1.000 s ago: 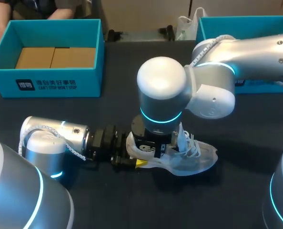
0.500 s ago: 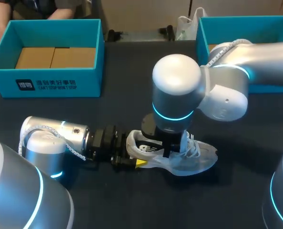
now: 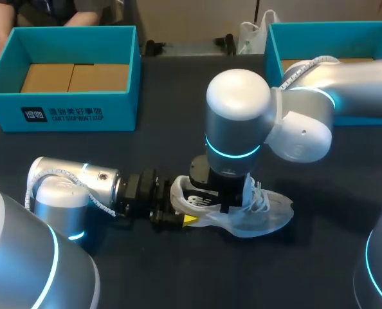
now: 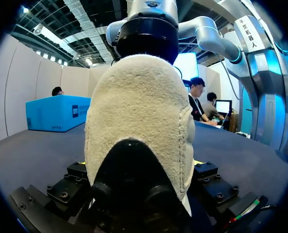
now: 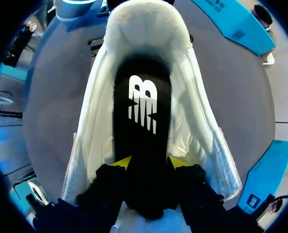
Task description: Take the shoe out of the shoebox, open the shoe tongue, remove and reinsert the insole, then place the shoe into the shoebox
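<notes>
A white shoe (image 3: 268,215) lies on its sole on the dark table, toe to the right. My left gripper (image 3: 178,215) comes in low from the left, and its fingers clasp the fuzzy heel (image 4: 139,107) from both sides. From above, my right gripper (image 5: 150,165) reaches down into the shoe's mouth (image 3: 223,196). Its yellow tips stand apart over the black insole (image 5: 143,104), which lies flat inside the shoe (image 5: 197,121) with its white logo showing. The insole's heel end also shows in the head view (image 3: 196,201). Loose white laces (image 3: 262,201) hang beside the tongue.
A blue shoebox (image 3: 75,109) with brown cardboard inside stands at the back left. A second blue box (image 3: 319,29) stands at the back right, partly behind my right arm. Bare dark table lies in front of the shoe.
My right arm has shifted to the right over the shoe, and its fingers have spread apart from shut. The left arm and the shoe have stayed in place.
</notes>
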Robot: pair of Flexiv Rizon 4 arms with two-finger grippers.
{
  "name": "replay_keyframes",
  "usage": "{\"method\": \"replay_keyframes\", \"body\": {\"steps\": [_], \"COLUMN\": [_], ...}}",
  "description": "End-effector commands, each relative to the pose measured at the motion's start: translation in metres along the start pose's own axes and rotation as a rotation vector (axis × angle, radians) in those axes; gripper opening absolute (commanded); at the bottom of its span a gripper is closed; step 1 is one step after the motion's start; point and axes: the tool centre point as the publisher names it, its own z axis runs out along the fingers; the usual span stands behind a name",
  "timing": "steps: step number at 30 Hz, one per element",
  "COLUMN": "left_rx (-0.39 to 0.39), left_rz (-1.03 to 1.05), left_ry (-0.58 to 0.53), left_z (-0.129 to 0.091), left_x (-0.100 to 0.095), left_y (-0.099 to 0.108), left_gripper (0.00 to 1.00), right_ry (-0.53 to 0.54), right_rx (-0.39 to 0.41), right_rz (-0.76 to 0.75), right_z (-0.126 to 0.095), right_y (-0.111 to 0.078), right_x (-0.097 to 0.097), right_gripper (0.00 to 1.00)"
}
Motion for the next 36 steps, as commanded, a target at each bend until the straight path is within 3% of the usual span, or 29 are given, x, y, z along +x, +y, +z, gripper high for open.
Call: {"method": "replay_keyframes", "body": {"steps": [1, 14, 21, 25, 27, 28, 29, 36], "left_rx": [-0.002, -0.002, -0.002, -0.002, -0.002, -0.002, -0.002, -0.002], "left_rz": [0.0, 0.0, 0.0, 0.0, 0.0, 0.0, 0.0, 0.0], "left_ry": [-0.001, -0.001, -0.001, -0.001, -0.001, -0.001, -0.001, -0.001], "left_z": [-0.001, -0.001, -0.001, -0.001, -0.001, -0.001, -0.001, -0.001], "left_x": [-0.001, -0.001, -0.001, -0.001, -0.001, -0.001, -0.001, -0.001], "left_y": [0.003, 0.003, 0.003, 0.003, 0.003, 0.003, 0.003, 0.003], "left_gripper": [0.0, 0.0, 0.0, 0.0, 0.0, 0.0, 0.0, 0.0], "right_ry": [0.049, 0.179, 0.218, 0.26, 0.282, 0.29, 0.295, 0.269], "right_rx": [0.015, 0.054, 0.046, 0.045, 0.038, 0.027, 0.018, 0.008], "right_rz": [-0.005, 0.03, 0.031, 0.025, 0.033, 0.03, 0.029, 0.062], "right_z": [0.013, 0.02, 0.015, 0.023, 0.028, 0.032, 0.034, 0.021], "right_y": [0.008, 0.0, 0.002, 0.007, 0.008, 0.009, 0.009, 0.003], "right_x": [0.0, 0.027, 0.047, 0.05, 0.05, 0.05, 0.05, 0.05], "right_gripper": [0.47, 0.45, 0.44, 0.43, 0.37, 0.13, 0.0, 0.0]}}
